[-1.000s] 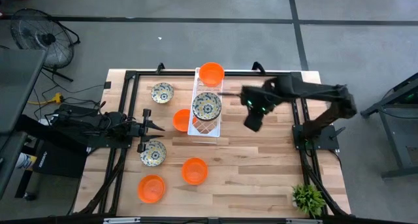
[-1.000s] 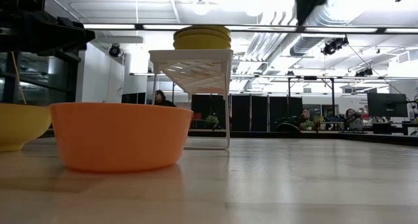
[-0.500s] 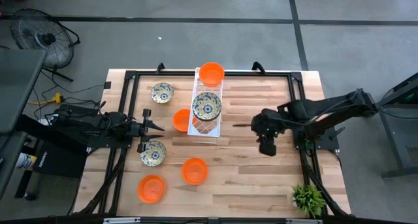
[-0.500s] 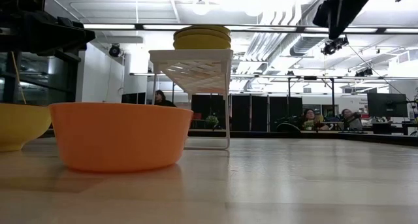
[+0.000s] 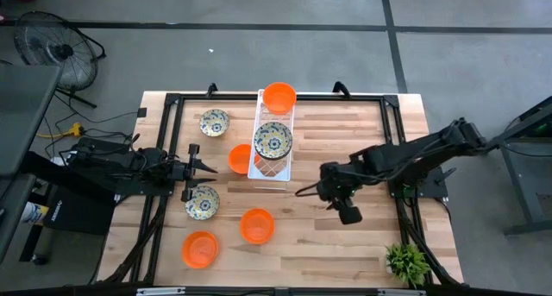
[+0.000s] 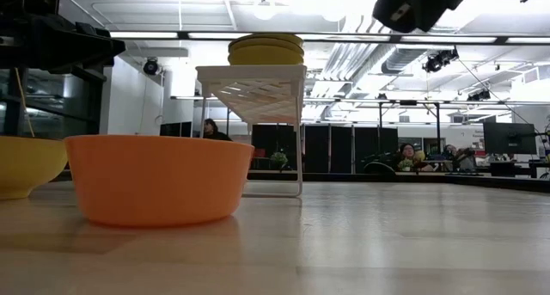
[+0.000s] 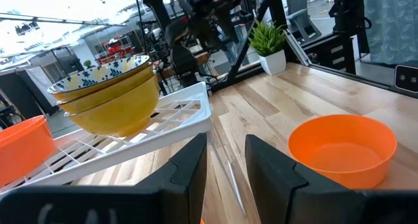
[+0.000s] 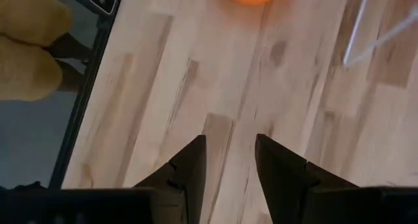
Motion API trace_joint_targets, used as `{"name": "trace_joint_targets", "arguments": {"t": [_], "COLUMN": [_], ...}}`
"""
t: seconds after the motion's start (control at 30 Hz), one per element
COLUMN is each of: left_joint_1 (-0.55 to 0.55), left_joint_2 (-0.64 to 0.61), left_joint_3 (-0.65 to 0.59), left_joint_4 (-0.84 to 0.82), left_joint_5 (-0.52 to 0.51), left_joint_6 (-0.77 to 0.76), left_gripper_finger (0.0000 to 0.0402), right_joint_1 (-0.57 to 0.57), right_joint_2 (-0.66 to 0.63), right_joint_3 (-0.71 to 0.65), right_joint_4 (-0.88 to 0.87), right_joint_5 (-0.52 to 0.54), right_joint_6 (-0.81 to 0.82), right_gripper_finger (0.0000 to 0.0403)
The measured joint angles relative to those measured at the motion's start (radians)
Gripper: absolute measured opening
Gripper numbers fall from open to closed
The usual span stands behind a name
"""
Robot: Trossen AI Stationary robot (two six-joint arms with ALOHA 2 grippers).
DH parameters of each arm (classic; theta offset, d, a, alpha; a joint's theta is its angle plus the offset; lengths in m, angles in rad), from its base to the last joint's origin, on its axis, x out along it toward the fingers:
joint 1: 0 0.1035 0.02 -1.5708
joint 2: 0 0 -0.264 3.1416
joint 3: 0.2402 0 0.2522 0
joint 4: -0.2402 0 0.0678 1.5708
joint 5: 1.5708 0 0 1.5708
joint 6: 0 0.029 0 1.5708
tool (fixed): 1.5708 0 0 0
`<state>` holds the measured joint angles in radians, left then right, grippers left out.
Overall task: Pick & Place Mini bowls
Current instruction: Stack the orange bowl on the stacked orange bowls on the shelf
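the right gripper (image 5: 304, 191) hangs above bare table (image 5: 362, 244) to the right of the white tray (image 5: 270, 168), its fingers (image 8: 189, 165) a little apart and holding nothing. the left gripper (image 5: 207, 169) waits at the table's left edge, fingers (image 7: 189, 165) slightly apart and empty. the tray carries an orange bowl (image 5: 279, 97) and stacked patterned bowls (image 5: 272, 141), while three orange bowls (image 5: 256, 225) and two patterned bowls (image 5: 202, 202) sit on the table left of and below it.
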<state>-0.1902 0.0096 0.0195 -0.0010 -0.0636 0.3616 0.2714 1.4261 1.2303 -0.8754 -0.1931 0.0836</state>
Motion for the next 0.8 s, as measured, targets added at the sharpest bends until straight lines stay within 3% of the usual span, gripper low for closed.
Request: {"name": "trace_joint_targets", "arguments": {"t": [0.23,0.8], "left_joint_1": [0.000,0.000], "left_joint_2": [0.000,0.000], "left_joint_3": [0.000,0.000], "left_joint_4": [0.000,0.000], "left_joint_5": [0.000,0.000], "left_joint_6": [0.000,0.000], "left_gripper_finger": [0.0101,0.0101], "right_joint_1": [0.011,0.019], "right_joint_2": [0.082,0.148], "right_joint_3": [0.052,0.051], "right_joint_4": [0.036,0.141], "right_joint_5": [0.000,0.047], "right_joint_6": [-0.110,-0.409], "right_gripper_finger": [0.0119,0.0119]}}
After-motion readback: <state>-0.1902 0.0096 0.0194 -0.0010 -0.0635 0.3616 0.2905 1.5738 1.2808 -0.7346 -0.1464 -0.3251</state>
